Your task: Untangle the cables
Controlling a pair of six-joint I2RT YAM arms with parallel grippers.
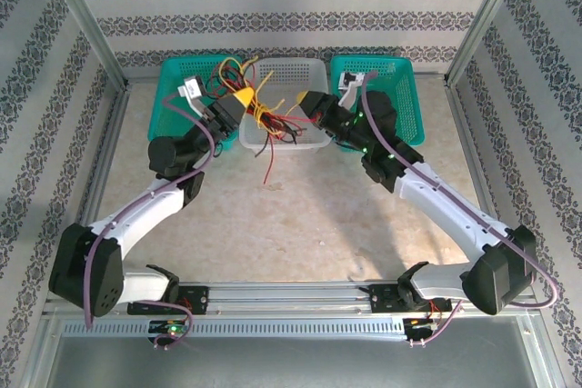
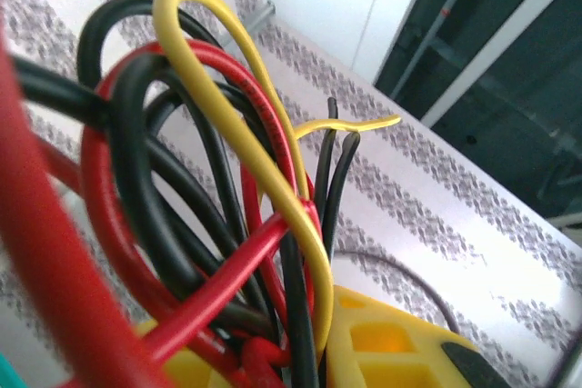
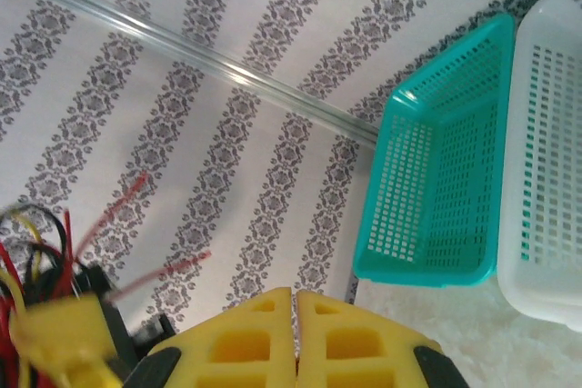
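The cables (image 1: 264, 120) form one knot of thin red, black and yellow wires over the left half of the white mesh basket (image 1: 314, 68), at the far middle of the counter (image 1: 300, 224). Loops of the knot stand up toward the far wall. Several strands drop into the basket, and one red end trails over its near rim onto the counter.

The left end effector (image 1: 242, 100) is closed narrowly on the bundle. In the left wrist view the cables (image 2: 136, 170) rise out of the slot between its yellow fingers (image 2: 391, 343). A yellow wire arches over a red loop and black loops, and two black ends and a bent yellow tip stick up on the right.

The right end effector (image 1: 303, 100) sits just right of the knot, over the same basket. Its yellow fingers (image 3: 236, 338) are pressed flat together with only a seam between them and nothing in it. From its wrist view the cables (image 3: 36, 256) and the blurred left end effector (image 3: 59, 338) lie at the lower left. A teal basket (image 3: 436, 188) stands right beside the white mesh basket (image 3: 546, 179).

From above, one teal basket (image 1: 173, 88) flanks the white one on the left and another (image 1: 405, 74) flanks it on the right. Any print on the wire sheaths is too blurred to read.
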